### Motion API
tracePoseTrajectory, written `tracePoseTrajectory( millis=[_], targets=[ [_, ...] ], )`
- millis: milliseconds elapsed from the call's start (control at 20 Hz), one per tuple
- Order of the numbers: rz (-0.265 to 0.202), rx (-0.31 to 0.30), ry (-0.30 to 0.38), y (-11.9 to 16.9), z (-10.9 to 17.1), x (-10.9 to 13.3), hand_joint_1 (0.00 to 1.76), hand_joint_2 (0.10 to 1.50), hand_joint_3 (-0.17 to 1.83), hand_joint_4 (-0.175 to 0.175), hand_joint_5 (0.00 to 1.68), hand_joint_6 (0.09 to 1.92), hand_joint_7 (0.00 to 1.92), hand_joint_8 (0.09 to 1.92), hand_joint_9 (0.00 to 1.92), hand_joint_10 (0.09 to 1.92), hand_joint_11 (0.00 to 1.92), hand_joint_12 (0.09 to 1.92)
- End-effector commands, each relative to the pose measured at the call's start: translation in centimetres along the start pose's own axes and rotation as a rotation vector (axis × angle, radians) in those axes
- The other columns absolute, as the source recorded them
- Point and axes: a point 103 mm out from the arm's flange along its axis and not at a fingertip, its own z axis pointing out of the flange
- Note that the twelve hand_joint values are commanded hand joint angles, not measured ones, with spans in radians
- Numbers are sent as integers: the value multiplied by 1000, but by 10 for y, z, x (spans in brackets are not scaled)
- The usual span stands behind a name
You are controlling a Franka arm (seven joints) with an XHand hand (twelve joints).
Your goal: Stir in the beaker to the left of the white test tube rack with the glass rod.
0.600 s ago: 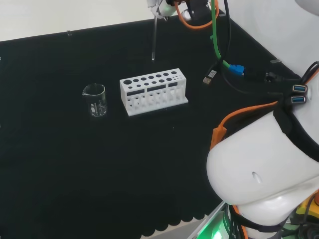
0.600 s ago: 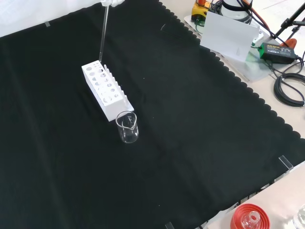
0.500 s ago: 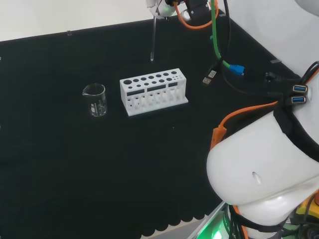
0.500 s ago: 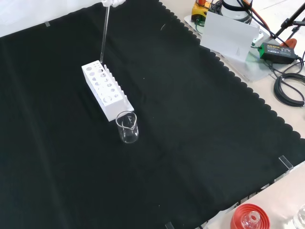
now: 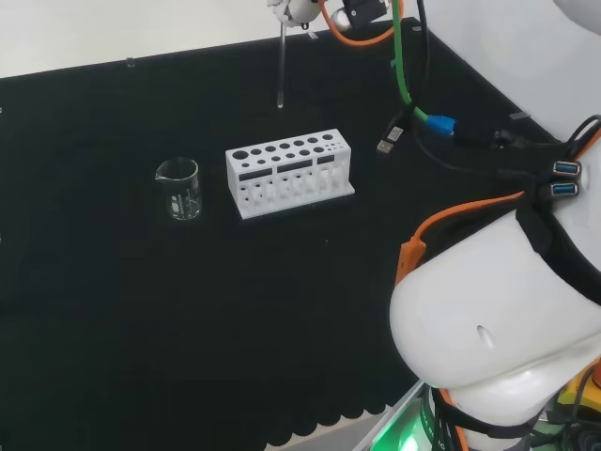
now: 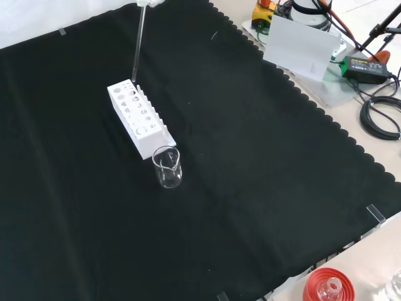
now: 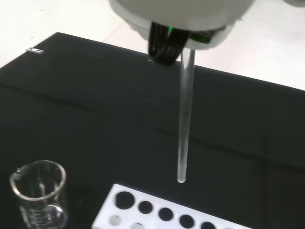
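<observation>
A clear glass rod (image 5: 281,66) hangs upright from my hand (image 5: 297,7) at the top edge of the head view, its tip in the air behind the white test tube rack (image 5: 289,172). In the front view the rod (image 6: 137,44) comes down from the hand (image 6: 148,2) to just above the rack's (image 6: 139,119) far end. A clear beaker (image 5: 178,188) stands left of the rack in the head view and looks empty. The beaker (image 6: 167,167) stands nearer than the rack in the front view. The wrist view has the rod (image 7: 184,124) above the rack (image 7: 157,212) and beside the beaker (image 7: 40,195).
The arm's big white link (image 5: 498,319) stands at the head view's right, with cables (image 5: 413,122) hanging above the cloth. A red ribbed stand (image 6: 327,287) with a flask sits off the cloth's near edge in the front view. A white card (image 6: 301,47) stands at the back right.
The hand has lifted the rod a little and carried it slightly left in the head view. Beaker and rack have not moved.
</observation>
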Motion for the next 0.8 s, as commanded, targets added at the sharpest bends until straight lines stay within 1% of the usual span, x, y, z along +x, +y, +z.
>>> tracePoseTrajectory(
  millis=[50, 300, 350, 400, 500, 600, 800],
  targets=[
    [-63, -10, 22, 11, -9, 30, 1332, 609, 739, -175, 1211, 575, 1384, 746, 1656, 618, 1604, 646],
    [-133, -18, 34, 24, -18, 67, 1333, 608, 740, -175, 1212, 573, 1385, 744, 1658, 616, 1605, 644],
    [-162, -3, 37, 26, -18, 76, 1333, 608, 740, -175, 1213, 572, 1386, 743, 1658, 615, 1606, 644],
    [-175, 1, 29, 26, -17, 78, 1333, 608, 740, -175, 1213, 572, 1386, 743, 1659, 615, 1606, 644],
    [-192, -8, 18, 28, -16, 88, 1333, 607, 740, -175, 1214, 571, 1387, 742, 1659, 614, 1606, 643],
    [-212, -5, 10, 30, -14, 100, 1333, 607, 740, -175, 1214, 570, 1387, 741, 1659, 613, 1607, 643],
    [-247, 5, 29, 36, -9, 120, 1333, 607, 740, -175, 1215, 569, 1388, 739, 1661, 611, 1608, 642]
  ],
)
